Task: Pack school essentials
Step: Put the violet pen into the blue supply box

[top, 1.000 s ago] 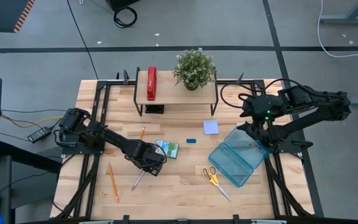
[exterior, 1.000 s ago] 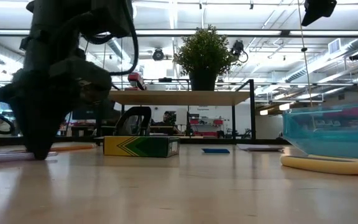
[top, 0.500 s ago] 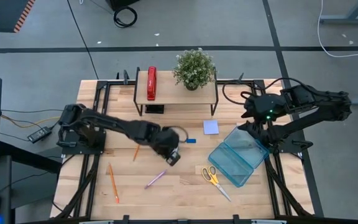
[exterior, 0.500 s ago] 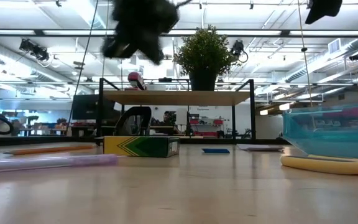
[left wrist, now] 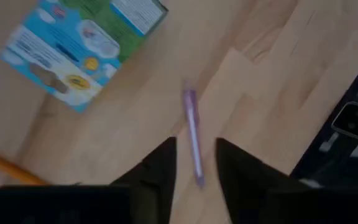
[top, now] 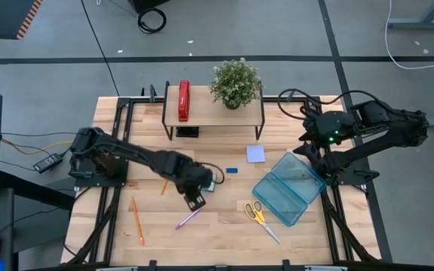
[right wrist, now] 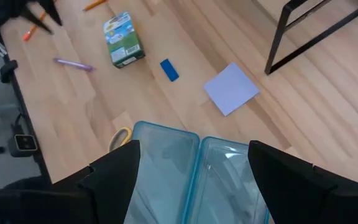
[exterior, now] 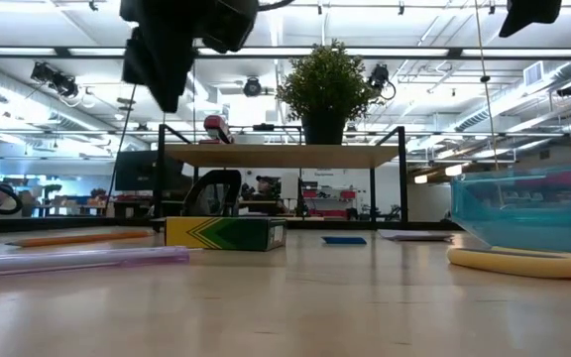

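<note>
Left tool raised above the counter, over the purple pen; fingers slightly apart, nothing between them. Purple pen lies flat on the counter just below the tool. One pencil near the left edge, another beside the left arm. Eraser and sticky pad mid-counter. Scissors beside the open blue case. Right tool spread wide, empty, hovering above the case.
</note>
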`<state>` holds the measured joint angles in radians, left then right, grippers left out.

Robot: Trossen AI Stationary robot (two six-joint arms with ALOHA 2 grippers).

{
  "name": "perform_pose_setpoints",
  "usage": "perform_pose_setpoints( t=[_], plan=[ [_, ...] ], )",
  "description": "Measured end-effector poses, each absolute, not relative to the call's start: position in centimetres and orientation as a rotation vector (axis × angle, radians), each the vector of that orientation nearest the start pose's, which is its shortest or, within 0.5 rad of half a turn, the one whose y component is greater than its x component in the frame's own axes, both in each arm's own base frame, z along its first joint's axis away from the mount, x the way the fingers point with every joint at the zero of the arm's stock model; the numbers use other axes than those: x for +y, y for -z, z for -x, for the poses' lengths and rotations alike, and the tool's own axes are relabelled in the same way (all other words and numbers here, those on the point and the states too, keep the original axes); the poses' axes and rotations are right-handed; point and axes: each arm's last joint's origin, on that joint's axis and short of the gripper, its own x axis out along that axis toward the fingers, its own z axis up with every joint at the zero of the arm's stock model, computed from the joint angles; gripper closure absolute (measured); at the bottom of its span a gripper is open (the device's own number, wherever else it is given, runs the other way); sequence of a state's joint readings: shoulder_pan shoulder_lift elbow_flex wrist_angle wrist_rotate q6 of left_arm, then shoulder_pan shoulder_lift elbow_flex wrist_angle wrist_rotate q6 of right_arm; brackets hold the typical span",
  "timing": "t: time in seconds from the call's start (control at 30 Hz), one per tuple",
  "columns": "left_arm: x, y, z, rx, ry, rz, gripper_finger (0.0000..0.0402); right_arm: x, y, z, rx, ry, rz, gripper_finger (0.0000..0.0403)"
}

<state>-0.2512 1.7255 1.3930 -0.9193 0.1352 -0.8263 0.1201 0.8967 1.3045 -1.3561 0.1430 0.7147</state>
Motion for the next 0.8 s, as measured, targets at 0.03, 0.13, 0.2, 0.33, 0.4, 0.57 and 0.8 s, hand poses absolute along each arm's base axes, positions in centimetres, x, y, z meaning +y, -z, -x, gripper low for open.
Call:
perform_pose_setpoints(
  t=[0.03, 0.13, 0.2, 0.33, 0.4, 0.57, 0.8],
  plan=[
    [-9.3, -24.5, -33.2, 1.302, -0.206, 0.651, 0.0253, 0.9, -38.4, -11.2, 0.882, 0.358, -0.534, 0.0095],
    [-10.4, -22.6, -33.3, 1.283, -0.231, 0.716, 0.0216, 0.9, -38.4, -11.2, 0.883, 0.352, -0.514, 0.0095],
    [-11.1, -21.4, -33.7, 1.245, -0.230, 0.768, 0.0201, 0.9, -38.4, -11.2, 0.888, 0.337, -0.483, 0.0095],
    [-11.9, -18.2, -34.1, 1.269, -0.288, 0.821, 0.0192, 0.9, -38.3, -11.1, 0.909, 0.308, -0.413, 0.0095],
    [-12.1, -16.8, -34.4, 1.293, -0.306, 0.820, 0.0196, 0.9, -38.3, -11.0, 0.920, 0.299, -0.388, 0.0095],
    [-12.7, -14.3, -35.7, 1.303, -0.303, 0.839, 0.0212, 0.9, -38.1, -10.8, 0.958, 0.295, -0.370, 0.0095],
    [-12.7, -12.5, -35.7, 1.392, -0.358, 0.798, 0.0250, 1.0, -37.9, -10.4, 0.998, 0.287, -0.438, 0.0095]
  ],
)
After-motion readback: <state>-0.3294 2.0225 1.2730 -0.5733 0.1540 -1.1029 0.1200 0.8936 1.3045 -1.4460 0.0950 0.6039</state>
